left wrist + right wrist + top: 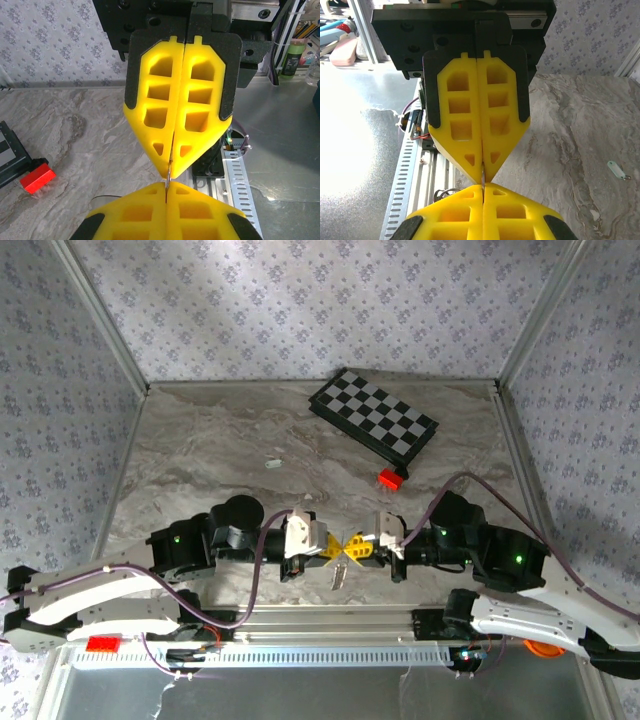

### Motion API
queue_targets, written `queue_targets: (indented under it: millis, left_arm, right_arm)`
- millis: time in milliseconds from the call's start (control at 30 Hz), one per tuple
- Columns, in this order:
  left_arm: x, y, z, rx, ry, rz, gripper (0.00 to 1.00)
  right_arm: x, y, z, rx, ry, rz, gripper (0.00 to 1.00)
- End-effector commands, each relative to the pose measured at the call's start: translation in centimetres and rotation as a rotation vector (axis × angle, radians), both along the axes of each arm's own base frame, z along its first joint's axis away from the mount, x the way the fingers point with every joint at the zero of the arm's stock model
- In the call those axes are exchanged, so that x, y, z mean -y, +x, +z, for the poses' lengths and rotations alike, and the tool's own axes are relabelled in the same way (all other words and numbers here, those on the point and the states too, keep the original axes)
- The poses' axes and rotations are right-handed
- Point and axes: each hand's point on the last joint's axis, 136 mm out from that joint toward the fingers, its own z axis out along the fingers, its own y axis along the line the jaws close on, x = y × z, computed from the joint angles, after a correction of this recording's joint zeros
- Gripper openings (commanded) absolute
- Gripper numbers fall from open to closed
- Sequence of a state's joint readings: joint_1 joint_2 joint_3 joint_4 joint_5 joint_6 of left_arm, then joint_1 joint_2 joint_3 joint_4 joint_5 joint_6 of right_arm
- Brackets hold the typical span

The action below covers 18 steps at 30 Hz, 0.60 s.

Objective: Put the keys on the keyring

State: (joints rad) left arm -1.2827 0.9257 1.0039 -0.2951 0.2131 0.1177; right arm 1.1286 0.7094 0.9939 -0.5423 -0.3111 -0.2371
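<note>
My left gripper (335,546) and right gripper (352,547) meet tip to tip near the table's front edge, both shut. A thin grey metal piece (169,175) (482,176), seen edge-on, is pinched between both pairs of yellow fingertips; I cannot tell whether it is a key or the keyring. A silver metal bit (340,575) hangs just below the fingertips. In the right wrist view, thin wire loops (442,192) show beside my lower fingers. The small pale mint-green key (272,464) (617,170) tag lies alone on the marble further back.
A folded chessboard (372,418) lies at the back right, with a small red block (390,478) (37,177) in front of it. A slotted metal rail (330,655) runs along the near edge behind the arms. Patterned walls close the table on three sides.
</note>
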Motion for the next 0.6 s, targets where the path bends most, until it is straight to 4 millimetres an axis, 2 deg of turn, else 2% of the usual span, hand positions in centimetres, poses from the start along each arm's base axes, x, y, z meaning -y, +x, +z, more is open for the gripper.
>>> queue_targets:
  millis: [0,167,300,433,567]
  left_arm:
    - [-0.3,0.2,2.7,0.01,-0.082,0.017,0.0]
    - [-0.3,0.2,2.4,0.009,-0.088,0.023,0.0]
    - [-0.2,0.5,2.0,0.01,-0.079,0.034,0.0]
    - [-0.2,0.6,1.8,0.006,-0.092,0.041,0.0]
    - [-0.2,0.5,1.4,-0.003,-0.114,0.039,0.0]
  right_arm:
    - [0.2,-0.5,1.2,0.026,0.04,0.023,0.14]
    - [0.4,-0.3,1.3,0.016,0.044,-0.003,0.37]
    - [0.9,-0.4,1.4,0.005,0.052,-0.011,0.5]
    - [1.4,-0.3,1.6,-0.024,0.069,-0.04,0.56]
    - [1.8,1.1,1.5,-0.042,0.065,-0.124,0.63]
